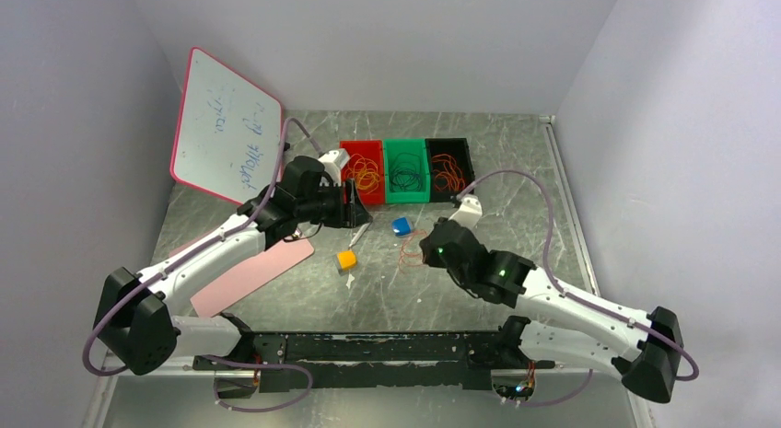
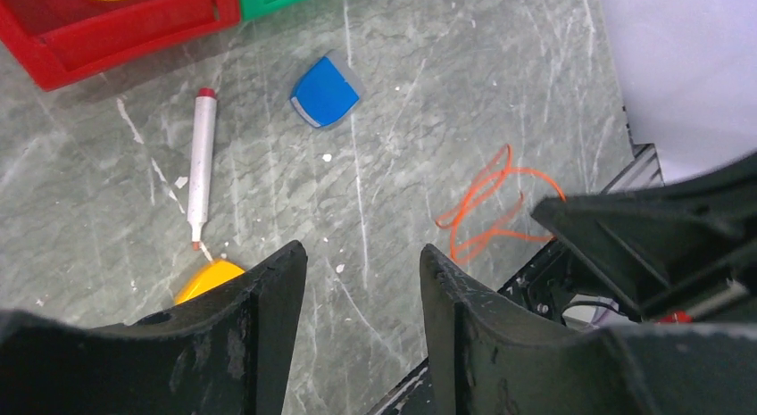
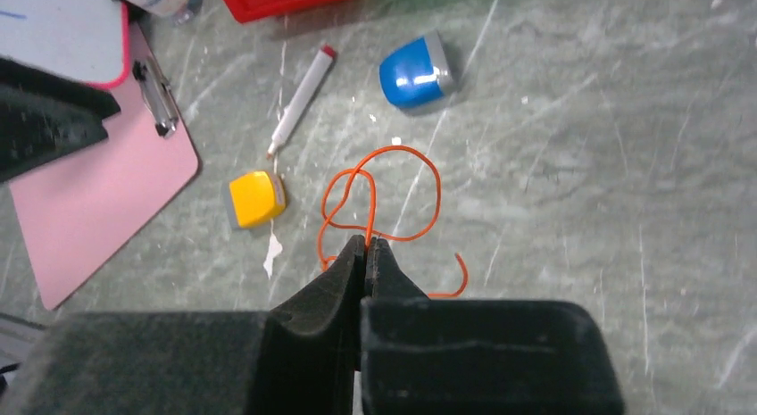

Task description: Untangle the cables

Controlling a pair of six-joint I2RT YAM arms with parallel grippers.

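While a whiteboard leaned at the left wall and a pink clipboard lay flat on the table below it, the left gripper hung just in front of the red bin, its jaws apart with nothing between them. Under it lay a white marker and, nearer the arms, a yellow block. Three bins stood in a row along the back — the red one holding yellow-orange cables, a green bin holding dark cables, and a black bin holding red-orange cables. A blue block sat in front of the green bin. Just right of it and nearer the arms — held up off the table — hung a looped orange cable, and the right gripper was pressed together on one strand of it.
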